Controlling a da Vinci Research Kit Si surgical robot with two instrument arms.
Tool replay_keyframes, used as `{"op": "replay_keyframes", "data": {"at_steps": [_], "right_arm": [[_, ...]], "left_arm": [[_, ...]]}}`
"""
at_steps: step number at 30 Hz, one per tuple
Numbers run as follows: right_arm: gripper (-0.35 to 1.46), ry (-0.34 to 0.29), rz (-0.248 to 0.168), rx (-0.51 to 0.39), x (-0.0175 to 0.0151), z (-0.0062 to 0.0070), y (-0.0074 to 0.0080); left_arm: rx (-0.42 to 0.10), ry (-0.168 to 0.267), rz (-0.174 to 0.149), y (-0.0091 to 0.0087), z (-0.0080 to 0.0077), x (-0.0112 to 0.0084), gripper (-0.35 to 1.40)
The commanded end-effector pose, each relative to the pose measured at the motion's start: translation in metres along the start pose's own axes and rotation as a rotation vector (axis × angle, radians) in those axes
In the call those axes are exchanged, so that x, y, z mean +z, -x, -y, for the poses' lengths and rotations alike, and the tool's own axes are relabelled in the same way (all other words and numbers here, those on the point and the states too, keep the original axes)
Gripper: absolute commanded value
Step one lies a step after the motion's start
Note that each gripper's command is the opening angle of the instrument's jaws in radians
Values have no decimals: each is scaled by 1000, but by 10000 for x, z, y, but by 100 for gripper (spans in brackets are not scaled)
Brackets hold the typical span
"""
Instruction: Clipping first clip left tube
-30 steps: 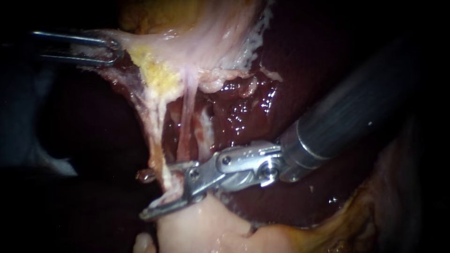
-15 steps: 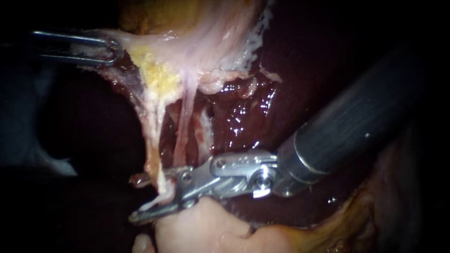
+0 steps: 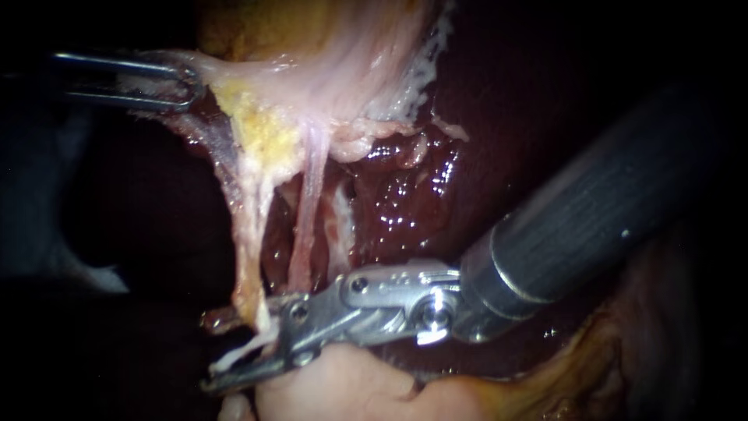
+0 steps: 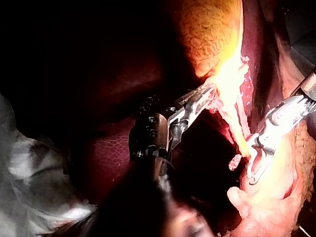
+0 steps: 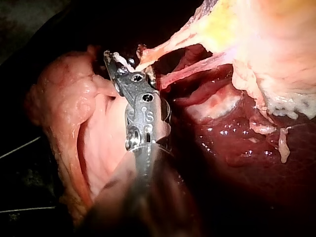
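In the endoscope view two strands hang from the gallbladder (image 3: 343,70): the pale yellowish left tube (image 3: 248,242) and the pink right tube (image 3: 305,226). My right instrument (image 3: 222,352) comes in from the right. Its jaws stand open around the lower end of the left tube, one on each side. The right wrist view shows the same tube (image 5: 168,44) running into those jaws (image 5: 123,60). My left instrument (image 3: 160,82) holds the gallbladder's edge taut at the upper left, jaws shut on it (image 4: 202,96).
Dark red, wet liver (image 3: 405,187) lies behind the tubes. A pale pink lump of tissue (image 3: 335,390) sits just under my right instrument's jaws. Yellow fat (image 3: 265,125) clings where the tubes meet the gallbladder. The right instrument's thick dark shaft (image 3: 592,218) crosses the liver.
My right instrument has slid left and slightly down along the tissue, carrying the left tube's lower end with it. Its jaws keep the same gap. The left instrument has not moved.
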Motion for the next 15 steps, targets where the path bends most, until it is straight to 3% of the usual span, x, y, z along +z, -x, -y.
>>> {"op": "replay_keyframes", "data": {"at_steps": [1, 7, 15], "right_arm": [[12, 0, 0, 0, -1, 1, 1], [-35, -2, 3, 11, -4, 1, 3], [-35, 6, 83, 62, -8, -2, 11]], "left_arm": [[0, 0, 0, 0, 0, 0, -35], [0, 0, 0, 0, 0, 0, -35], [0, 0, 0, 0, 0, 1, -35]]}}
